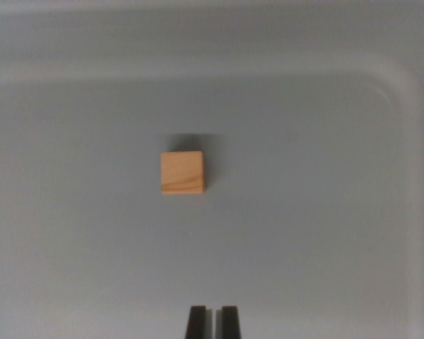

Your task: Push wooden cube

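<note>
Wooden cube [182, 172] x1, tool [213, 321] x1, apart

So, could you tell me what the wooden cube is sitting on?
The wooden cube rests on the grey tray, nothing on top of it. The patch directly beneath it is covered.

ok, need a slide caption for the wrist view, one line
Wrist view: wooden cube alone on a grey tray, gripper fingertips nearly closed at the bottom edge, apart from the cube.

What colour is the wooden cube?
Light tan wood with a darker grain streak low down; the wooden cube shows in the wrist view.
</note>
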You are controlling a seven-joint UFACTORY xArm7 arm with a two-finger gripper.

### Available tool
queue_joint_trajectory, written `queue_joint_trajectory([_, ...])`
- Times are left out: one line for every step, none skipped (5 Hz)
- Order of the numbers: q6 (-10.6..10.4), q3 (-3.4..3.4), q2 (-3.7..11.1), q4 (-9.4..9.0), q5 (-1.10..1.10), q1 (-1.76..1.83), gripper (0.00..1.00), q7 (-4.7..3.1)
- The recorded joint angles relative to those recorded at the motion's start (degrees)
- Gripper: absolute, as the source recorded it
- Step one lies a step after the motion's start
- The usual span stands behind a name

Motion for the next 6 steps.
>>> queue_joint_trajectory([-1.8, 0.12, 0.74, -1.32, -0.01, 0.11, 0.00, 0.02])
queue_joint_trajectory([-1.8, 0.12, 0.74, -1.32, -0.01, 0.11, 0.00, 0.02])
queue_joint_trajectory([-3.9, 0.26, 1.58, -2.79, -0.03, 0.24, 0.00, 0.03])
queue_joint_trajectory([-3.9, 0.26, 1.58, -2.79, -0.03, 0.24, 0.00, 0.03])
queue_joint_trajectory([-6.1, 0.41, 2.48, -4.39, -0.04, 0.38, 0.00, 0.05])
queue_joint_trajectory([-6.1, 0.41, 2.48, -4.39, -0.04, 0.38, 0.00, 0.05])
